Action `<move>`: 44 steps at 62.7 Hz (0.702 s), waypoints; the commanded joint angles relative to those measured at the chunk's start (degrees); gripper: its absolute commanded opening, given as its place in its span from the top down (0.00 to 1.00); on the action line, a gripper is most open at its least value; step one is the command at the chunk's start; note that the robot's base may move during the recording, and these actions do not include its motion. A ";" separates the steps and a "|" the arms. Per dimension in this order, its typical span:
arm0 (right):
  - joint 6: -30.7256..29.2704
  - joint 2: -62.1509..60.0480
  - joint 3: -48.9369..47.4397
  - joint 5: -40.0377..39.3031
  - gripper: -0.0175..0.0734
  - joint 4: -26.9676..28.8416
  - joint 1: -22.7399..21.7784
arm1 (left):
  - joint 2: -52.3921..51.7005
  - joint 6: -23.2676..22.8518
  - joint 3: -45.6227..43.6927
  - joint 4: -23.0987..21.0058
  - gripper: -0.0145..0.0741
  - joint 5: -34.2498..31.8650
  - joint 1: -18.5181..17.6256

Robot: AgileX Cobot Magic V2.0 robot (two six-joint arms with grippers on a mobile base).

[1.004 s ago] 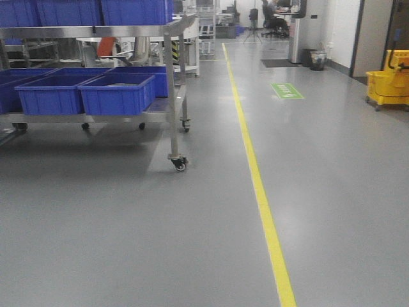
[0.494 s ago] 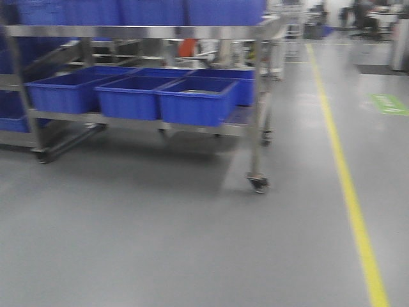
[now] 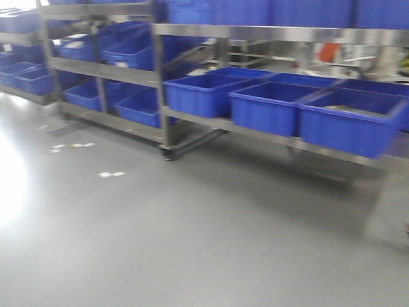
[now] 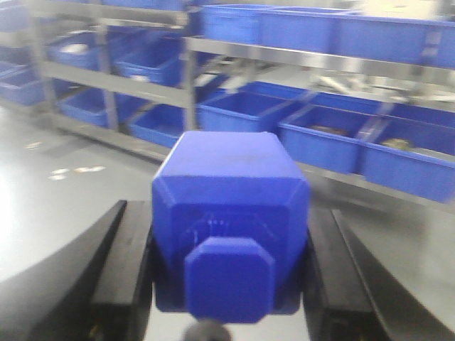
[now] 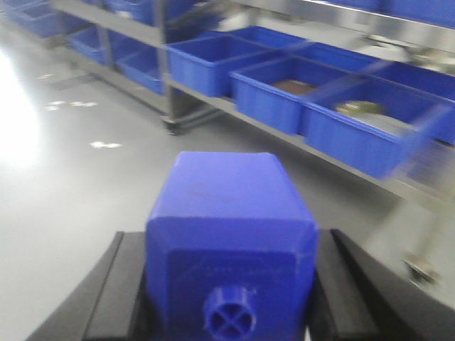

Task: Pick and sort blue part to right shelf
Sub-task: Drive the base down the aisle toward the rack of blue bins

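Note:
In the left wrist view a deep-blue part point(image 4: 231, 185) with a short square stub facing the camera sits clamped between the black fingers point(image 4: 124, 263) of my left gripper point(image 4: 227, 213), which is shut on it. A second blue part point(image 5: 227, 192), with a round crossed stub, fills my right gripper point(image 5: 229, 238), also shut. Both are carried above the grey floor. The right shelf point(image 3: 275, 33) is a stainless rack with large blue bins point(image 3: 271, 102), standing ahead and to the right, apart from both grippers. Neither gripper shows in the front view.
Another steel rack point(image 3: 96, 67) with smaller blue bins stands at the far left. A rack leg and caster point(image 3: 167, 152) reach the floor between them. White scraps point(image 3: 112, 174) lie on the floor near strong glare. Some bins point(image 5: 359, 108) hold metal pieces.
The front view has swung left. The rack slid rightward across the frame, the yellow floor line left the view, and a second rack came in at the left.

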 commanded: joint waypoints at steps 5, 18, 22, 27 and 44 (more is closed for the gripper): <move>-0.50 0.09 -1.85 -5.63 0.44 0.11 -0.34 | 0.54 0.00 -1.72 -0.27 0.58 -5.55 0.08; -0.50 0.09 -1.85 -5.63 0.44 0.11 -0.34 | 0.54 0.00 -1.72 -0.27 0.58 -5.55 0.08; -0.50 0.09 -1.85 -5.63 0.44 0.11 -0.34 | 0.54 0.00 -1.72 -0.27 0.58 -5.55 0.08; -0.50 0.09 -1.85 -5.63 0.44 0.11 -0.34 | 0.54 0.00 -1.72 -0.27 0.58 -5.55 0.08; -0.50 0.09 -1.85 -5.63 0.44 0.11 -0.34 | 0.54 0.00 -1.72 -0.27 0.58 -5.55 0.08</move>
